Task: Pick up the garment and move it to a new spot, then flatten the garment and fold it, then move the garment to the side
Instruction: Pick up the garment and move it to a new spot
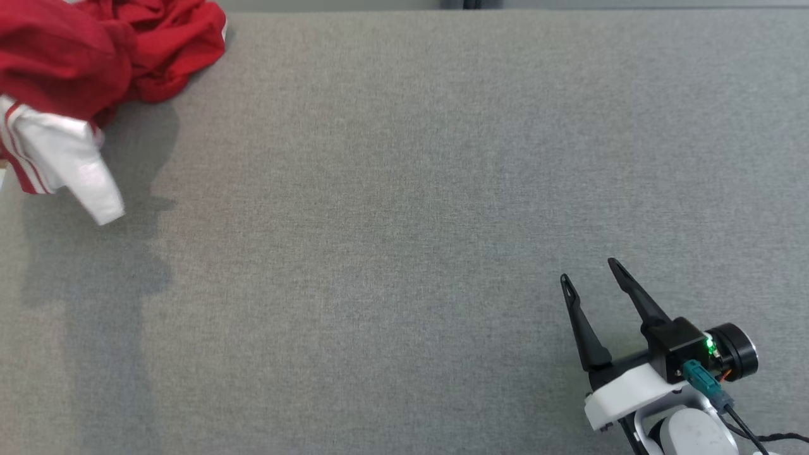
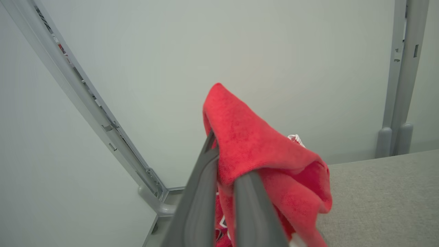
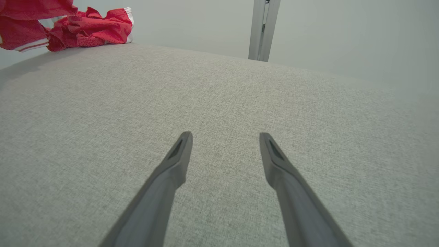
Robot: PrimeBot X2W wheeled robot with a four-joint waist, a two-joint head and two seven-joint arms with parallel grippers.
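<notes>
Holds the red garment [image 1: 95,57] pinched in closed left fingers [image 2: 205,161] at the far left corner of the surface [image 1: 404,221], right fingers [image 1: 581,322] spread idle, probably risking a slip from so thin a pinch.

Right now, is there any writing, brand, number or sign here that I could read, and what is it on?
Nothing here can be read as text.
Red garment: a few white printed marks near its lower edge in the left wrist view, too blurred and cut off to read.
Grey rail: a small red and dark sticker, too small to read.
</notes>
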